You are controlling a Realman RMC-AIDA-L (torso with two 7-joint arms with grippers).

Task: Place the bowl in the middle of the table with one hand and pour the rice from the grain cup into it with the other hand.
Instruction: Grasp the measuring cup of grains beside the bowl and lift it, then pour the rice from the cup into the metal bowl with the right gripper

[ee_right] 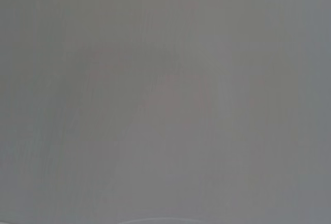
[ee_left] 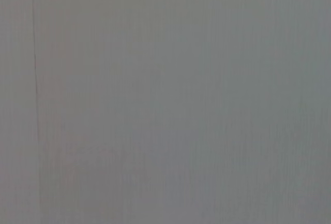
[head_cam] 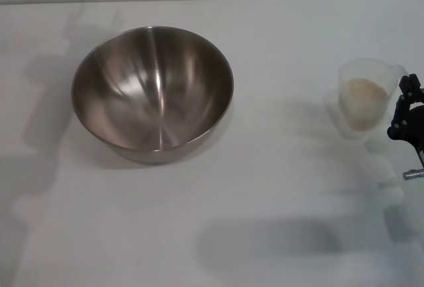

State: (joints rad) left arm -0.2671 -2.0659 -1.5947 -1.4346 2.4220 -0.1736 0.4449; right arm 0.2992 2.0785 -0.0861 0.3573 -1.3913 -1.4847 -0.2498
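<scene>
Grain cup point(head_cam: 364, 98) upright, mouth up, close beside right tool point(head_cam: 405, 111)

bare white table point(head_cam: 278, 187), plain test bench

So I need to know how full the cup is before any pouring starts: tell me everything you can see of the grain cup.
The grain cup is a small translucent, frosted plastic cup, wider at its rim than lower down. It is upright over the table, well to the right of the bowl and apart from it. The rice fills much of it, its pale beige surface sitting below the rim. The right gripper is close beside the cup; whether it touches cannot be told.
</scene>
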